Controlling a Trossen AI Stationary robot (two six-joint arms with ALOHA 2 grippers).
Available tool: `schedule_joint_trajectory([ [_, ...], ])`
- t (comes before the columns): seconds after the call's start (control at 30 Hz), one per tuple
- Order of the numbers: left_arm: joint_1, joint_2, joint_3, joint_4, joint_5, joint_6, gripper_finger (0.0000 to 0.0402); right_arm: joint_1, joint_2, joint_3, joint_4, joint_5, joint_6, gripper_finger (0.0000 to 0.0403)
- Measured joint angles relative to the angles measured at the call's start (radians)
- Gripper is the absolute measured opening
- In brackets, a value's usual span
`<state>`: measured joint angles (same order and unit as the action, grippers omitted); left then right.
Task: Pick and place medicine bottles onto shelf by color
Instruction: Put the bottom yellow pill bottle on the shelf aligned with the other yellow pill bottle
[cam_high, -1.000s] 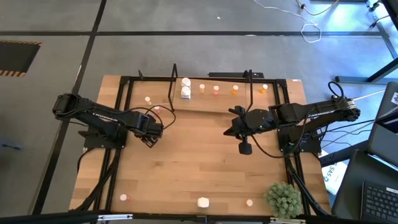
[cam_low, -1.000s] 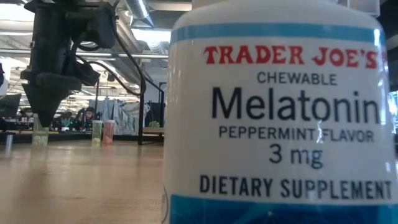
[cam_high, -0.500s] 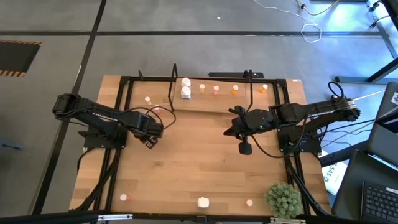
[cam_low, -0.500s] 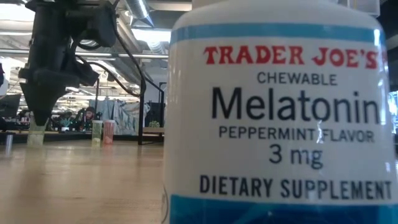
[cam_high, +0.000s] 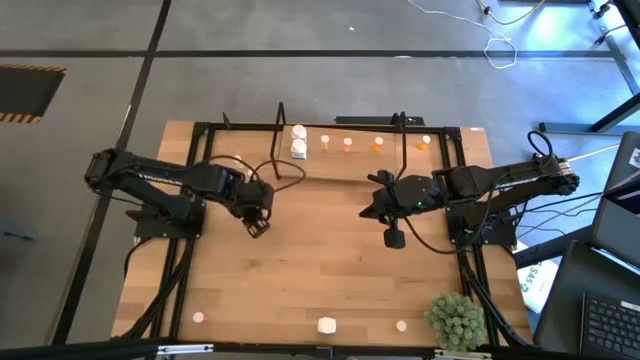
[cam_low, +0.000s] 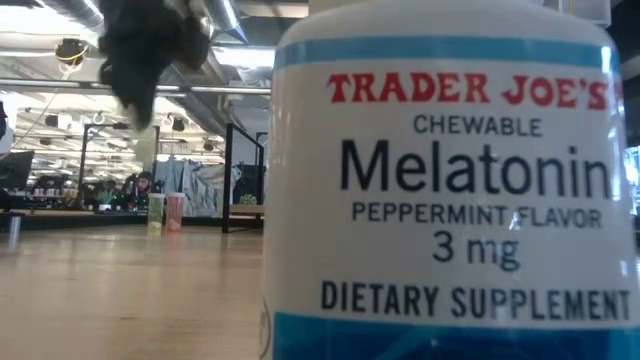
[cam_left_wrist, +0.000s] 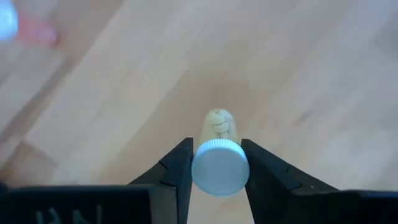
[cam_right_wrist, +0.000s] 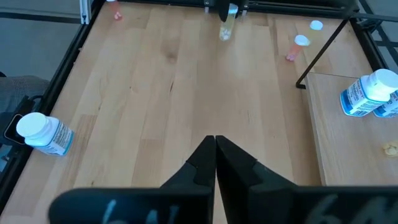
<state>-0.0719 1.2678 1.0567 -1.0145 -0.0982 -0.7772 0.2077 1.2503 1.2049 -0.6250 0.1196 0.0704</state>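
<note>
Pale wooden planks form the tabletop (cam_high: 320, 270), boxed in by a black frame, with a grey floor around it. From above, the left end effector (cam_high: 258, 226) hangs over the left-centre of the wood, raised off the surface. Its two dark fingers (cam_left_wrist: 180, 171) are clamped on a small cream bottle (cam_left_wrist: 219, 158) with a white cap, pinched on both sides just below the cap, the bottle's body pointing away toward the planks beneath.

Beyond this end effector, along the far edge, stands the shelf (cam_high: 340, 160), a low rack with thin black uprights and a pale base. On it, two chunkier white bottles (cam_high: 298, 142) sit together near its left upright, and a row of small pink and orange bottles (cam_high: 348, 143) runs to the right of them. One more small pink bottle (cam_high: 238, 159) stands on the wood just outside the left upright.

The right end effector (cam_high: 395, 238) waits over the right-centre of the tabletop, well apart from the left one, its fingers pressed together and empty.

Along the near edge are three more bottles: a pink one (cam_high: 199, 318) at the left, a large white one (cam_high: 326, 325) in the middle, a small pale one (cam_high: 401, 325) beside a green bushy plant (cam_high: 455, 318). The table-level camera is filled by the large white one's melatonin label (cam_low: 470, 180).
</note>
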Motion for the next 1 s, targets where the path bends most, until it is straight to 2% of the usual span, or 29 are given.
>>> schedule_joint_trajectory([
  [0.3, 0.051, 0.04, 0.23, -0.01, -0.033, 0.162, 0.0109, 0.0, 0.0, 0.0, 0.0, 0.003, -0.033, 0.0015],
  [0.5, 0.079, 0.127, 0.351, -0.008, -0.031, 0.292, 0.0109, 0.0, 0.0, 0.0, 0.022, 0.002, -0.026, 0.0019],
  [0.63, 0.079, 0.193, 0.414, -0.008, -0.041, 0.355, 0.0109, 0.0, 0.0, 0.0, 0.04, 0.006, -0.027, 0.0044],
  [0.83, 0.096, 0.271, 0.496, -0.011, -0.04, 0.42, 0.0109, -0.001, 0.0, 0.0, 0.048, 0.022, -0.054, 0.0103],
  [1.0, 0.165, 0.341, 0.62, -0.024, 0.014, 0.491, 0.0109, -0.018, 0.0, 0.0, 0.01, 0.064, -0.053, 0.0123],
])
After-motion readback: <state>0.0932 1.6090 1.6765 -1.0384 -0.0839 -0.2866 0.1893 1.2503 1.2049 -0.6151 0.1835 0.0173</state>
